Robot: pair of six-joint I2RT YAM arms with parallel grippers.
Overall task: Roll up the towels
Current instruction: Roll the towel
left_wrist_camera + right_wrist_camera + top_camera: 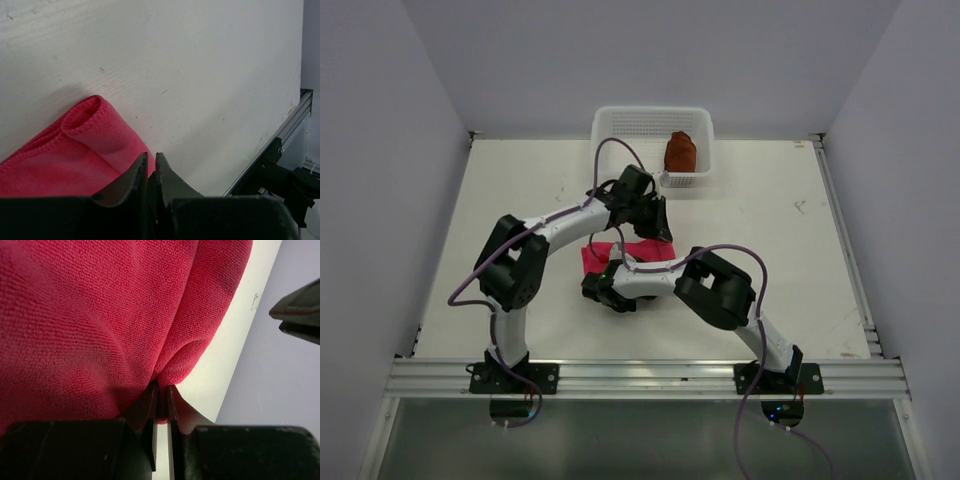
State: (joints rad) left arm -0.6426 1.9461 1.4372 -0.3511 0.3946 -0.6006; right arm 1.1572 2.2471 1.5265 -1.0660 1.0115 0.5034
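A bright pink towel [642,250] lies mid-table between the two grippers. In the left wrist view this pink towel [60,155] has a curled, rolled-over edge. My left gripper [151,155] sits at its far right corner [658,228], jaws almost together, and I see no cloth between the tips. My right gripper [162,386] is shut on a pinched fold of the pink towel [100,315] at the cloth's near right edge [592,288]. A rust-brown towel [680,152] sits rolled up in the right half of the white mesh basket [620,115].
The basket stands at the table's far edge against the back wall. An aluminium rail [640,378] runs along the near edge and another rail [845,240] down the right side. Grey walls close in on the left, back and right.
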